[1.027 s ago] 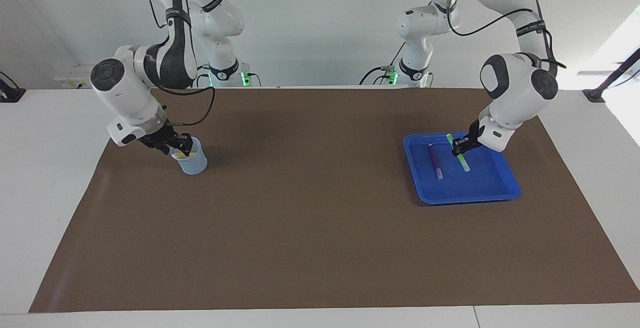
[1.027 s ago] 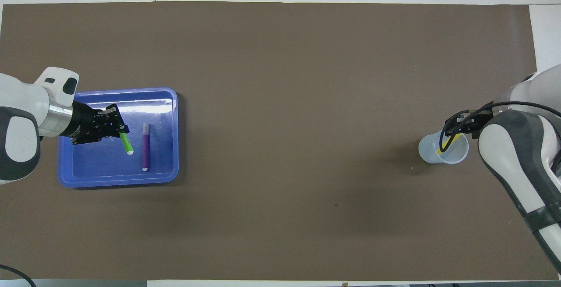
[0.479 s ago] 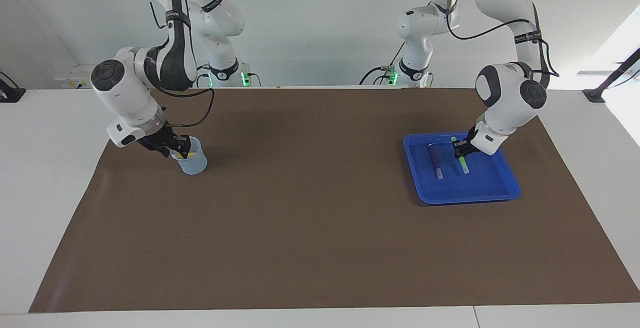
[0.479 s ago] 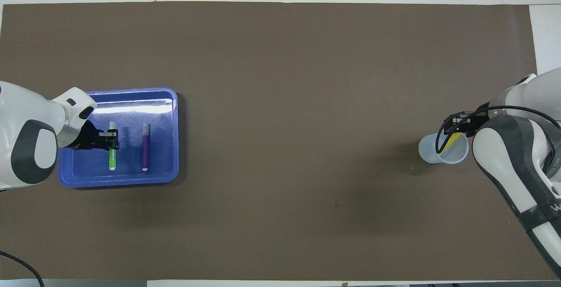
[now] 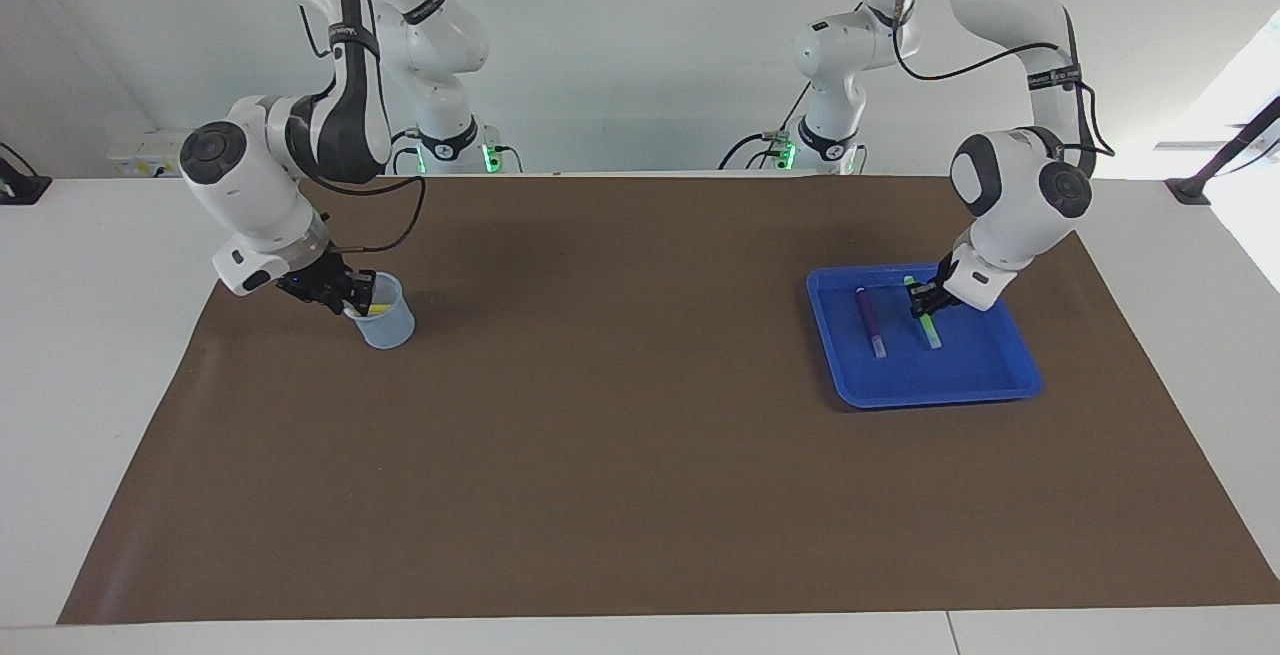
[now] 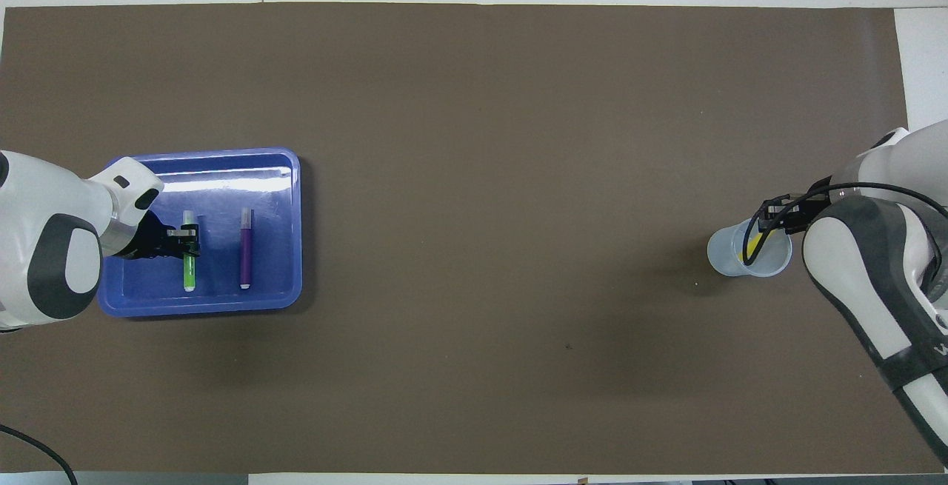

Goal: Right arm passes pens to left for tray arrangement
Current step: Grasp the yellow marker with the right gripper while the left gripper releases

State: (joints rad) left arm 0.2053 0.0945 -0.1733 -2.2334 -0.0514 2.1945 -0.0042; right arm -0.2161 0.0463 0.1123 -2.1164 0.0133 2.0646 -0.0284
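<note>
at the right arm's end of the table, a translucent cup (image 5: 385, 318) is seen standing on the brown mat (image 5: 640, 455), with the yellow pen (image 5: 377, 310) leaning inside it. the right gripper (image 5: 349, 301) is lowered into the cup's mouth at the yellow pen (whether its fingers are closed on the pen cannot be told). a black cable (image 5: 395, 225) is looped from the right arm's wrist.

the middle of the mat is crossed by neither arm.

toward the left arm's end, the blue tray (image 5: 990, 390) is laid flat on the mat. inside it the purple pen (image 5: 870, 321) is found lying flat, with the green pen (image 5: 924, 317) just beside it, the two roughly parallel and apart. the left gripper (image 5: 922, 301) is clamped on the green pen near its middle (the pen sits low at the tray floor).

in the overhead view the same pair is seen: green pen (image 6: 189, 263) gripped by the left gripper (image 6: 187, 241), purple pen (image 6: 245, 258) beside it.
</note>
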